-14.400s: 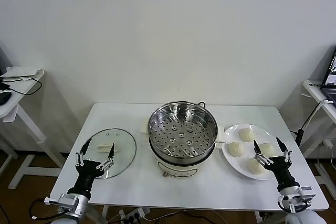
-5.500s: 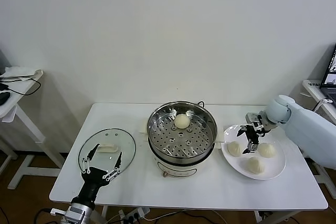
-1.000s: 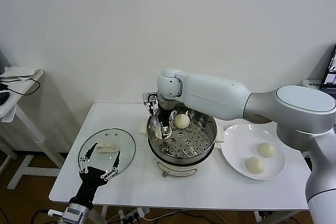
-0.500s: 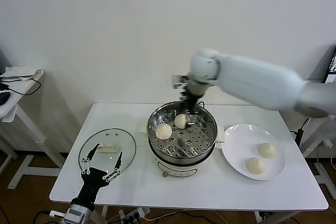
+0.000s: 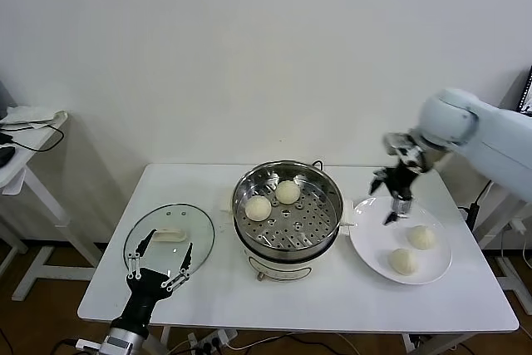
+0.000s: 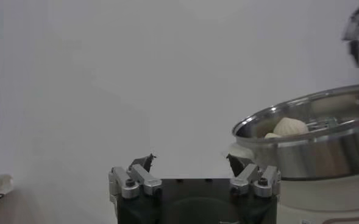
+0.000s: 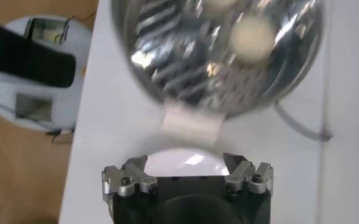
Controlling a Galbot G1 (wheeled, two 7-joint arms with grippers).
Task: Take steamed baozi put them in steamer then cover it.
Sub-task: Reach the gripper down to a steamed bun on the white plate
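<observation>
Steamer (image 5: 288, 212), centre of head view, now holds two baozi: one at the back (image 5: 288, 192), one left of it (image 5: 258, 208). One second ago only the back one lay free while the right gripper stood in the basket with the second; half a second ago the gripper had lifted to the back rim. Now the right gripper (image 5: 396, 198) hangs at mid right of the frame, above the inner edge of the plate (image 5: 371, 237), jaws spread, nothing between them. Arm blurred.

Plate, right of the steamer: two baozi left, one farther back (image 5: 421, 237), one nearer (image 5: 405, 262), same as a second ago.

Left gripper (image 5: 158, 256), lower left, jaws released and empty, over the near edge of the glass lid (image 5: 196, 231); unchanged. Lid lies flat on the table left of the steamer, white handle (image 5: 168, 234) up.

Surface: white table (image 5: 208, 293). Plain white wall behind. A side table (image 5: 21, 140) with cloth at far left edge.

Right wrist view: steamer (image 7: 185, 67) from above, one baozi (image 7: 251, 38) clear. Left wrist view: steamer rim (image 6: 301, 112) with a baozi (image 6: 290, 126) showing above it.
</observation>
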